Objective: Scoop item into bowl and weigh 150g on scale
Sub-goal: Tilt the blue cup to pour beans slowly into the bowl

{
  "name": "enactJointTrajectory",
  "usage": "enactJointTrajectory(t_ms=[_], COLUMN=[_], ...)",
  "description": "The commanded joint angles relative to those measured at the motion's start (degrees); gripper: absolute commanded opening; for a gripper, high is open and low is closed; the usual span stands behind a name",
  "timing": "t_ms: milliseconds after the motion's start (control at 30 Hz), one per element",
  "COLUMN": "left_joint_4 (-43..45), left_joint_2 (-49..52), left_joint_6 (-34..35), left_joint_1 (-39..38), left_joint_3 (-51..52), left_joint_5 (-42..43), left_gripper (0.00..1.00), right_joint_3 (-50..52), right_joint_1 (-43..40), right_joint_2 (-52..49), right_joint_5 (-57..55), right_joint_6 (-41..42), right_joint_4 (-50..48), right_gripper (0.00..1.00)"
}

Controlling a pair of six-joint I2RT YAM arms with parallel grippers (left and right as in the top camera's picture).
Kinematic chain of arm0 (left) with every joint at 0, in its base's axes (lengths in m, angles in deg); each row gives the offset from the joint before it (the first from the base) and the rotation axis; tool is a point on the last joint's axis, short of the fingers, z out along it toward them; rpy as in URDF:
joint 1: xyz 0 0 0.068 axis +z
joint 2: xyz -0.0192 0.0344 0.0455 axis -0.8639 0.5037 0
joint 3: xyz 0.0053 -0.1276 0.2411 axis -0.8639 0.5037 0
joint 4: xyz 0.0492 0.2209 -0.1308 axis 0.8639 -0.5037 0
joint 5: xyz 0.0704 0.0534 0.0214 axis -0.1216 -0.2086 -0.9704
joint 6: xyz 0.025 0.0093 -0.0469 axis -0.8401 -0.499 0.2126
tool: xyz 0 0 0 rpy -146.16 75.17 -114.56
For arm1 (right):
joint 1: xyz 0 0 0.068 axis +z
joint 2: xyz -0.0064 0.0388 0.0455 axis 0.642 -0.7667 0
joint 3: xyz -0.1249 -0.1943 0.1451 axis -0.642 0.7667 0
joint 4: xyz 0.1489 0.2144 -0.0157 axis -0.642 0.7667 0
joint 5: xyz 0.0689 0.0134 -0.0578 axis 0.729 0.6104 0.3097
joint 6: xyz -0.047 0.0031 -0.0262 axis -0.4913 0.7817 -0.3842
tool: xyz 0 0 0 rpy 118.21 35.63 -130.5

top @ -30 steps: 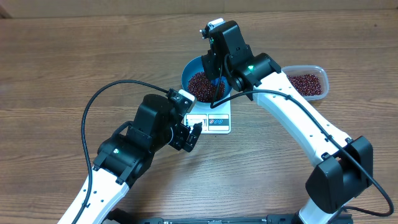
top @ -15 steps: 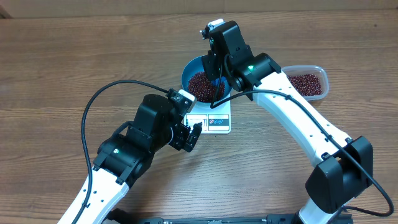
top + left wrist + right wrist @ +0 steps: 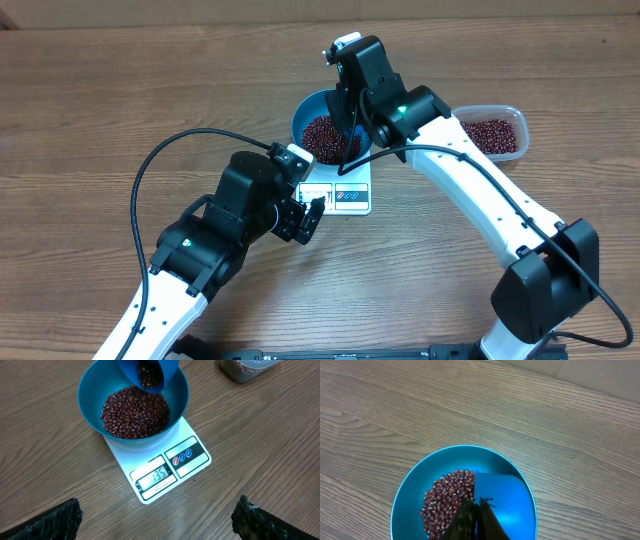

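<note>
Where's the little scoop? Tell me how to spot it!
Find the white scale in the middle of the wooden table; a big blue bowl of beans sits on it. The scoop hangs over the bowl's edge, tipped down with a few beans inside. It is blue like the bowl but much smaller, and the right gripper holds it in the air.

— What sort of place is this?
— A robot lab bench. The left arm (image 3: 215, 235) and the right arm (image 3: 470, 190), with a loose black cable (image 3: 137, 200), work at a wood-grain table (image 3: 100, 80).
— Not a kitchen?
— The kitchen things are just a scale (image 3: 190, 455), a bowl (image 3: 90, 395) of beans (image 3: 132, 412), a scoop and a plastic tub (image 3: 488, 108).
</note>
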Motion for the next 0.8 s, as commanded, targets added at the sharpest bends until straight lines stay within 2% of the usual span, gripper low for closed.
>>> enactJointTrajectory(t_ms=[0, 767], left_joint_4=[0.09, 0.09], left_joint_2=[-0.09, -0.09], left_joint_6=[-0.72, -0.72], left_joint_1=[0.35, 0.35], left_joint_3=[-1.11, -1.11], left_joint_5=[0.57, 0.59], left_gripper=[1.0, 0.99], right_joint_3=[-1.97, -1.97], right_joint_1=[0.61, 0.61], right_joint_2=[2.32, 2.32], right_joint_5=[-1.14, -1.18], right_joint_6=[-0.09, -0.09], right_joint_4=[-0.42, 0.98], right_gripper=[0.04, 0.04])
